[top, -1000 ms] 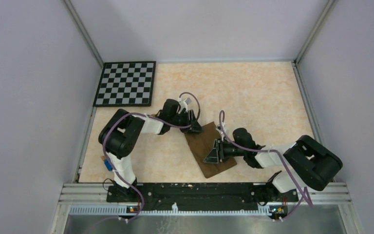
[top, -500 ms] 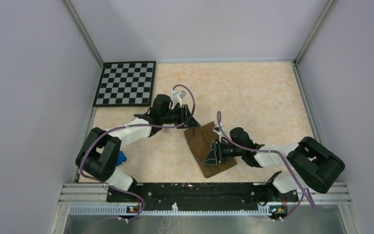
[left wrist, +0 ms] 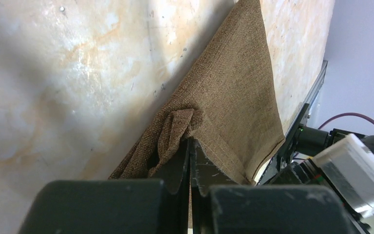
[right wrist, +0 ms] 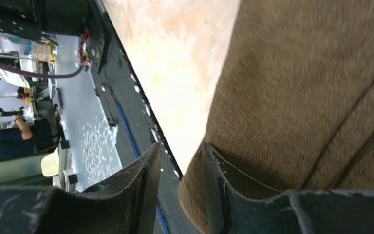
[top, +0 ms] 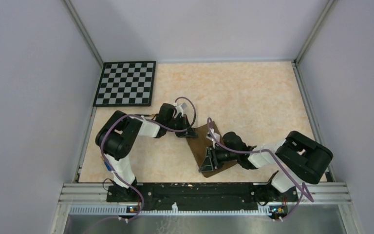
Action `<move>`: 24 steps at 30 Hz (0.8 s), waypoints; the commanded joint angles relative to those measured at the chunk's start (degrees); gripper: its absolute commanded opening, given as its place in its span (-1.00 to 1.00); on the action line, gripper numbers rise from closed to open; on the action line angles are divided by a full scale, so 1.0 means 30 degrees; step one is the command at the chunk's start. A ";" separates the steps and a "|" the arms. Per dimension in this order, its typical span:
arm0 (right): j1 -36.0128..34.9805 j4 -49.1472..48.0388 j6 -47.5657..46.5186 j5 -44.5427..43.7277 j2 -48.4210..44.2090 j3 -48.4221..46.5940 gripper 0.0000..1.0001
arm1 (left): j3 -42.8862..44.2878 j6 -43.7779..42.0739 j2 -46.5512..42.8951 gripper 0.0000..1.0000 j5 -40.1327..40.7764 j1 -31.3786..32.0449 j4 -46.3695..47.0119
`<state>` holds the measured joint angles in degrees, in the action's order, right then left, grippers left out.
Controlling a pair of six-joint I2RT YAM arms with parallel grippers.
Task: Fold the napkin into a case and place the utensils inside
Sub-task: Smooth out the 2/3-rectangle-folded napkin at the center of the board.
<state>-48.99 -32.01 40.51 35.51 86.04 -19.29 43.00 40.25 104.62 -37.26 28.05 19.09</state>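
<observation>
The brown napkin (top: 199, 146) lies folded in layers on the table, between my two arms. My left gripper (top: 191, 132) is at its far left corner. In the left wrist view the left gripper (left wrist: 190, 141) is shut, with a bunched fold of the napkin (left wrist: 233, 97) pinched at its tips. My right gripper (top: 205, 163) is low at the napkin's near left edge. Seen from the right wrist, the right gripper (right wrist: 180, 153) is open, one finger resting on the napkin (right wrist: 311, 73), whose corner reaches into the gap. The utensils and a case are out of view.
A black-and-white checkerboard (top: 125, 83) lies at the far left corner. A small blue toy car (top: 108, 165) peeks out beside the left arm's base. The metal rail (top: 199, 190) runs along the near edge, and walls close in the other sides.
The left gripper has shut on the napkin's far left corner, after moving slightly left and toward the near edge. The right gripper has slid left along the napkin's near edge and opened slightly.
</observation>
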 commanded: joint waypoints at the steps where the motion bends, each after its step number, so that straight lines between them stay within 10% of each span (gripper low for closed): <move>1: -0.0207 -0.1206 0.0236 -0.0537 -0.0878 0.1725 -0.28 | 0.0058 -0.0504 0.1049 -1.00 0.1447 -0.0394 0.0704; 15: -0.0300 0.7343 -0.1005 -0.2673 -0.8761 0.1085 -0.22 | 0.1166 -0.1649 0.1418 -1.00 0.1749 -0.0720 -0.1408; 24: -0.0500 0.0742 0.0284 -0.0434 -0.3203 -0.0479 -0.21 | 0.1248 -0.1798 0.1324 -1.00 0.1891 -0.0712 -0.1705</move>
<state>-49.78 -18.94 39.29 31.27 69.91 -20.58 46.72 37.98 106.78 -37.41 26.61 17.26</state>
